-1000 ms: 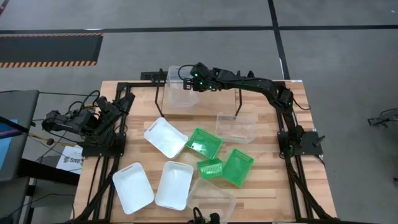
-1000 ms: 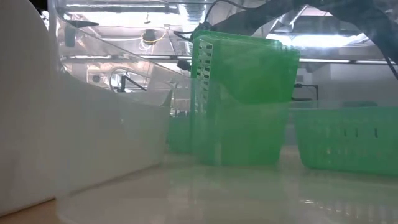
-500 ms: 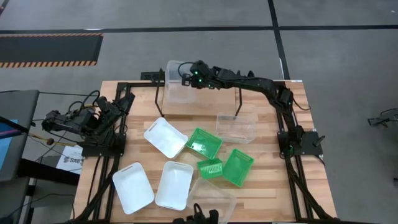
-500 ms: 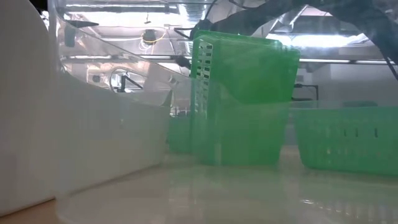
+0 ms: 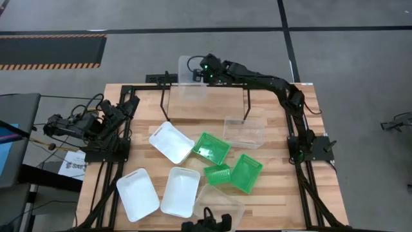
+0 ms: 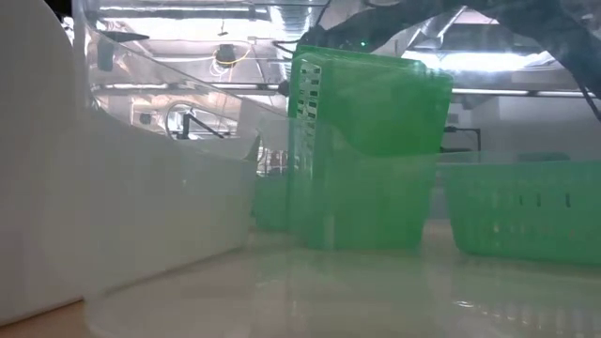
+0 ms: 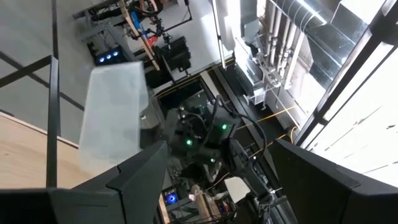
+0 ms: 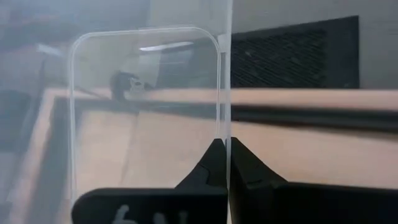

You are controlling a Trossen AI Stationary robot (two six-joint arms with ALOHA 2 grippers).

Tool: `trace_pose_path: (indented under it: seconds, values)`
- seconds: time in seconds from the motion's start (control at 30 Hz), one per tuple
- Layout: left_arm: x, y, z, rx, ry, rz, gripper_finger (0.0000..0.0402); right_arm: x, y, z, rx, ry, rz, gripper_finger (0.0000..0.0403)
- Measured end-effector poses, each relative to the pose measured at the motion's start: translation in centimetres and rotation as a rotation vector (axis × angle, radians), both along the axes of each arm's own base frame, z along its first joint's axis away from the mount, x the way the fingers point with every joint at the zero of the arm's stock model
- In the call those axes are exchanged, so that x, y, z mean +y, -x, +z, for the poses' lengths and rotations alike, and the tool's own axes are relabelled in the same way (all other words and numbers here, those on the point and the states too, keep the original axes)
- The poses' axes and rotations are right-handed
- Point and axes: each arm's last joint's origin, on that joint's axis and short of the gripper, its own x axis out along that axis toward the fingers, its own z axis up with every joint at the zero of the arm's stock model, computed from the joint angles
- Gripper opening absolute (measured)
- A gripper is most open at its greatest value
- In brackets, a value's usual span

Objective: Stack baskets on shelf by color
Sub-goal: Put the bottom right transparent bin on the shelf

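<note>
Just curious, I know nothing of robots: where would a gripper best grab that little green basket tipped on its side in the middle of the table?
Probably its uppermost long wall, pinched from above: the green basket on its side shows thin lattice walls.

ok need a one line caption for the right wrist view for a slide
Right gripper pinching the wall of a clear basket, held above the wooden table.

Nothing here is offering lettering I can actually read. A white sheet of paper (image 5: 69, 165) is lying beside the table at about nine o'clock, showing dark print too small to make out, and the baskets are bearing no labels.
</note>
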Motion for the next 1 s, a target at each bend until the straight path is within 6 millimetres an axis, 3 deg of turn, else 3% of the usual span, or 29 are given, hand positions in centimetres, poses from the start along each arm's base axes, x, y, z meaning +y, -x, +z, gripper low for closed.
trace_pose_path:
  seconds: [0.2, 0.5, 1.0]
  values:
    - [0.0, 0.0, 0.0, 0.003, 0.001, 0.001, 0.0279, 2.3, -1.1, -0.4, 0.059, 0.043, 0.027, 0.0002]
    - [0.0, 0.0, 0.0, -0.008, 0.009, -0.005, 0.0279, 3.2, -3.3, -5.1, 0.097, -0.081, 0.049, 0.0010]
    - [0.0, 0.0, 0.0, -0.013, 0.010, -0.018, 0.0279, 2.8, -3.8, -5.0, 0.065, -0.082, 0.052, 0.0017]
